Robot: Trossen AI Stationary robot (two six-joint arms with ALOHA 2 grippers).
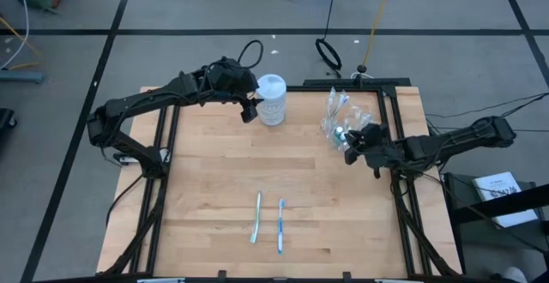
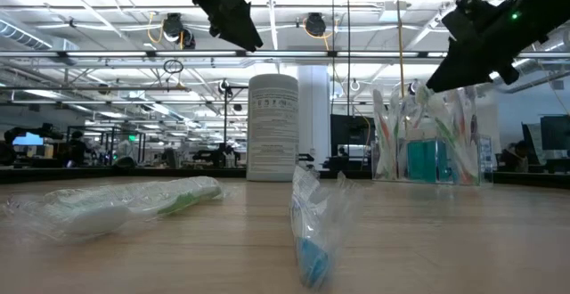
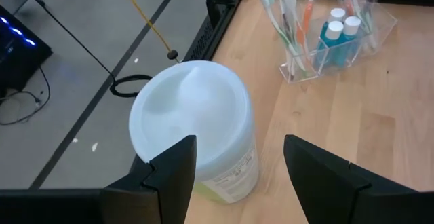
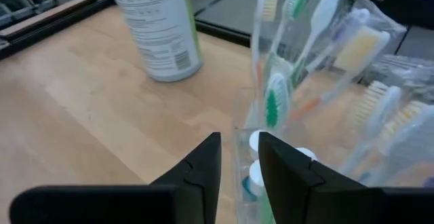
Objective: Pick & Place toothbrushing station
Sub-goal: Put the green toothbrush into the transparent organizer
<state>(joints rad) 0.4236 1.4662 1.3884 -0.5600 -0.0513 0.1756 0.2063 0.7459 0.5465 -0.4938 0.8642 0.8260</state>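
We count two wrapped toothbrushes point(image 1: 268, 217) laid out mid-bench; the rest stand in the clear cup point(image 1: 340, 118), back right. Right gripper point(image 1: 351, 146) beside it, jaws narrow, empty; left gripper point(image 1: 250, 105) wide.

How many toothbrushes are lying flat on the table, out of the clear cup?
2: a green wrapped toothbrush and a blue wrapped toothbrush, side by side near the table's front edge. The rest stand in the clear cup.

Grey floor point(image 1: 171, 9) — ceiling lights point(image 2: 107, 13) overhead.
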